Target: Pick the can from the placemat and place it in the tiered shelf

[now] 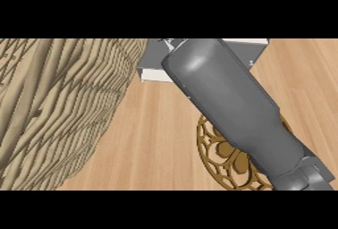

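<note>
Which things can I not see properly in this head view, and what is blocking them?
- Right hand: hidden, the grey right forearm reaches away beyond the top edge.
- Can: not visible anywhere.
- White tiered shelf: mostly covered by the forearm and cut by the top edge.
- Round golden openwork placemat: largely under the forearm.
- Woven beige wicker object: cut by the left edge, its identity unclear.
- Left hand: out of view.

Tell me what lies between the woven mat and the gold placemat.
Head view: only bare wooden counter between the woven mat and the gold placemat.
</note>
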